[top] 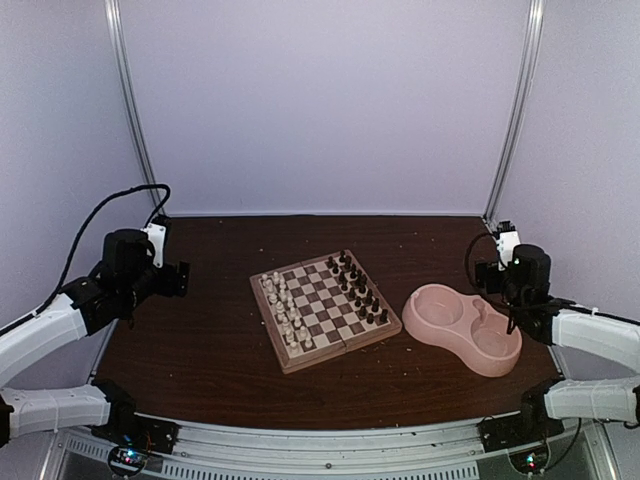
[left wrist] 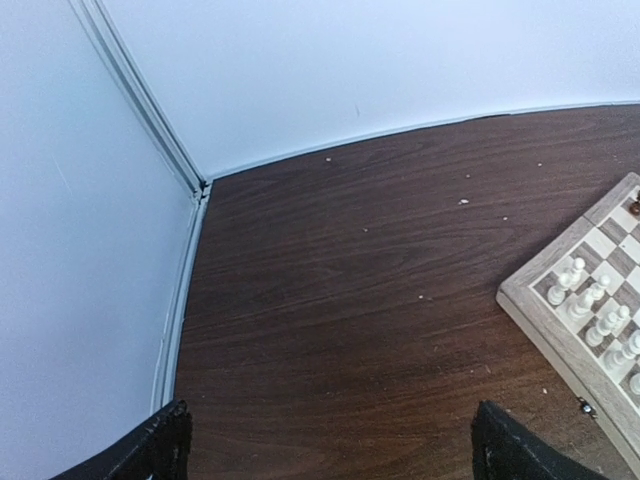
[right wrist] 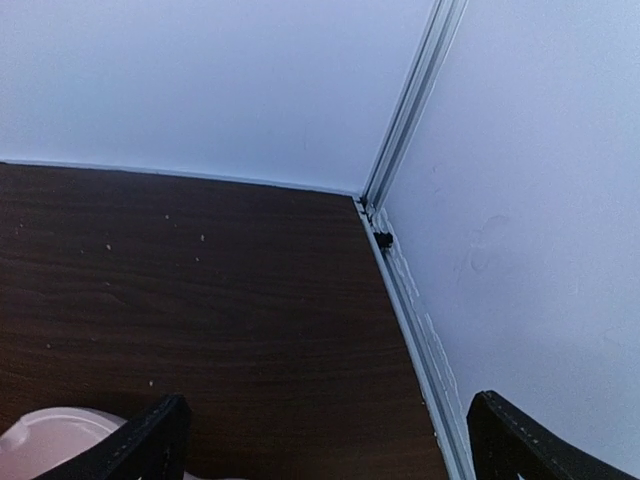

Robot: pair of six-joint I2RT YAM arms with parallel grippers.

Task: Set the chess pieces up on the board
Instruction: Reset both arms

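Task judged complete or very nearly so. The board [top: 327, 306] lies at the middle of the table [top: 200, 350], turned at an angle. The cream pieces [top: 286, 310] stand on it in a double file along its left edge. The dark pieces [top: 358, 290] stand in a matching double file along the opposite, right edge, with the squares between the two camps bare. No piece can be made out lying off the board on the tabletop, nor in the pink double bowl [top: 408, 315] that sits just right of the board and apart from it. Whether each figure is on its proper square or upright cannot be verified, as the pieces are too small in the overhead view. Any work left would be a check of that order. Count: one board; one bowl with two wells; two files of cream pieces and two of dark, the number per file not legible overhead. The left wrist view shows only the board's corner, with some eight or nine cream pieces there. Two arms are present. The left gripper [left wrist: 335, 445] hangs at the left side of the table, well apart from the board, fingers spread wide with nothing between them. The right gripper [right wrist: 335, 440] is near the far right corner beside the bowl, likewise spread wide and holding nothing.
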